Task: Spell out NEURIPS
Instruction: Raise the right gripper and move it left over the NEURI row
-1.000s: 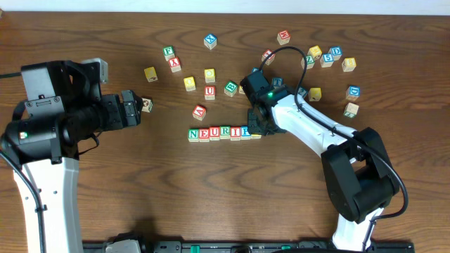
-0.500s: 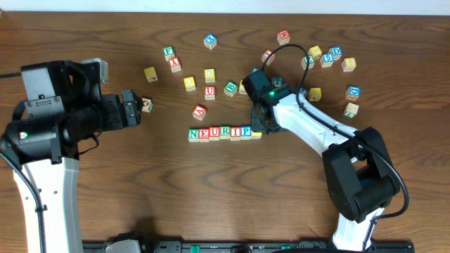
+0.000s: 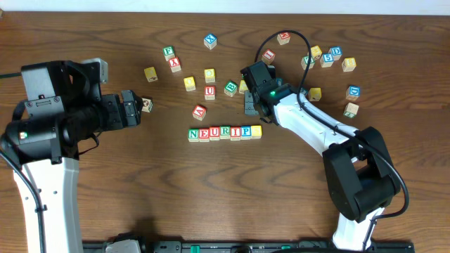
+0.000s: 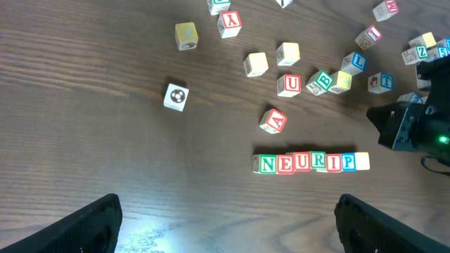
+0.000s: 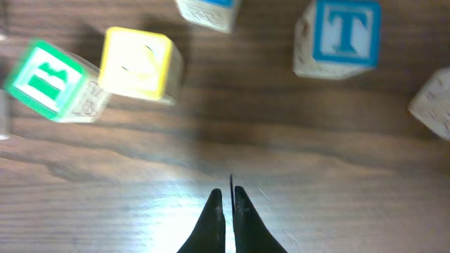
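Right gripper [image 3: 250,105] pulls back from the row, fingers pinched shut on nothing. The yellow-faced S cube [image 3: 256,131] now sits just in front of it, touching the P [image 3: 246,131]. NEURIPS [image 3: 223,132] looks finished. Left gripper [image 3: 137,109] hangs wide open.

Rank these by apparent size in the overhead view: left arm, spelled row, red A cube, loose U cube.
1. left arm, by far the largest
2. spelled row
3. red A cube and loose U cube: they look alike, so they are not ranked against each other
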`<action>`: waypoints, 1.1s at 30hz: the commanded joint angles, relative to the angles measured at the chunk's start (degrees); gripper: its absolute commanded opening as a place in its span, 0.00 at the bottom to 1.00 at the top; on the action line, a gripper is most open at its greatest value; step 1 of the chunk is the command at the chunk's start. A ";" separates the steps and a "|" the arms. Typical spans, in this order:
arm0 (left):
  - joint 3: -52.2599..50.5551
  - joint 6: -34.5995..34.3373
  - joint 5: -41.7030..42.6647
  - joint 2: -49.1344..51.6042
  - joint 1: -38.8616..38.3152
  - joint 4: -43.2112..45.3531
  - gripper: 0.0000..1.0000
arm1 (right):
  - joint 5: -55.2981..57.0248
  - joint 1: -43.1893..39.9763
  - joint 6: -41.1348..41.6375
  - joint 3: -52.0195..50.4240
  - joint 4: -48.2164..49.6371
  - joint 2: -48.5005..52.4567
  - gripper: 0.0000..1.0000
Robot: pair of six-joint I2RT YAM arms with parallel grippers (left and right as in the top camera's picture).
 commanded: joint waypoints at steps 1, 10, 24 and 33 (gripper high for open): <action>0.92 0.59 0.42 -0.22 0.24 -0.15 0.95 | -4.81 -0.31 -5.01 0.13 2.64 -1.11 0.01; 0.92 0.59 0.42 -0.22 0.24 -0.15 0.95 | -14.62 2.25 -7.72 0.13 6.99 -1.09 0.01; 0.92 0.59 0.42 -0.22 0.24 -0.15 0.95 | -14.69 7.48 -5.97 0.13 5.16 0.83 0.01; 0.92 0.59 0.42 -0.22 0.24 -0.15 0.95 | -14.64 9.38 -5.33 0.11 4.48 1.64 0.01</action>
